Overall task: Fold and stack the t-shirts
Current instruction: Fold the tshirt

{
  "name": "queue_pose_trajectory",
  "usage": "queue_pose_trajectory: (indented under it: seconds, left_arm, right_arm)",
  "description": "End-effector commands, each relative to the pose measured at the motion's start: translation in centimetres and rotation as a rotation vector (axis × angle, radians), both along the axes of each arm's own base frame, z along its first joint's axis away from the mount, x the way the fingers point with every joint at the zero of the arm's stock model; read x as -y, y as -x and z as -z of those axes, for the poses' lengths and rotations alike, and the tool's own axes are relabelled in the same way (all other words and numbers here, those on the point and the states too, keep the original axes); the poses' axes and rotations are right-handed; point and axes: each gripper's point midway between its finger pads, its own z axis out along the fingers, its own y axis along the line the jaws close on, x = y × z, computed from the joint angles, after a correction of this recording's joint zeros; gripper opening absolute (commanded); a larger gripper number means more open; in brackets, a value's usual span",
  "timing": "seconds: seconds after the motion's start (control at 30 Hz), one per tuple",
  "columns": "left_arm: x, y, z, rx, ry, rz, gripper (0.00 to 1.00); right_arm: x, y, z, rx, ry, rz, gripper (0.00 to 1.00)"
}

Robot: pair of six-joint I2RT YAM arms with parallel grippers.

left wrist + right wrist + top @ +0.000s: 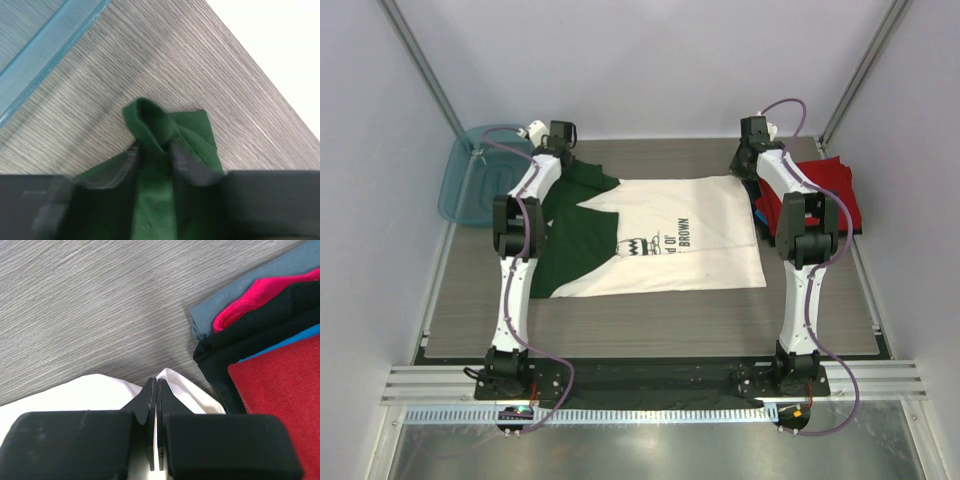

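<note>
A white t-shirt [690, 235] with dark green sleeves [575, 230] and black chest print lies spread flat across the middle of the table. My left gripper [563, 150] is at its far left corner. In the left wrist view that gripper [155, 150] pinches a bunched fold of the green sleeve [150, 117]. My right gripper [752, 150] is at the shirt's far right corner. In the right wrist view it [156, 382] is shut on the white cloth [75, 395], which peaks at the fingertips. Folded t-shirts [830, 190] are stacked to the right, red on top.
A teal plastic tub [470, 175] stands at the far left, its rim [45, 35] close to the left gripper. The stack's red [280, 390], black [260, 325], pink [250, 300] and grey-blue [240, 295] layers lie just right of the right gripper. White walls enclose the table.
</note>
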Motion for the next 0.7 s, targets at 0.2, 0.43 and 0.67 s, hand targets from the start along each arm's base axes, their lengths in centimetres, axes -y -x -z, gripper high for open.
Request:
queue_pose_trajectory:
  seconds: [0.2,0.43,0.67]
  left_arm:
    - [-1.3,-0.7,-5.9,0.118,-0.049,-0.048,0.16]
    - [-0.9,-0.7,-5.8,0.122,-0.037,-0.038,0.31]
    - [-1.1,-0.7,-5.3,0.111,-0.047,-0.043,0.31]
  right_arm:
    - [-0.2,-0.7,-3.4,0.080,-0.007,-0.005,0.01]
    - [-0.3,-0.8,-3.3,0.081,-0.009,-0.006,0.01]
    - [-0.5,-0.8,-3.0,0.073,-0.019,-0.015,0.01]
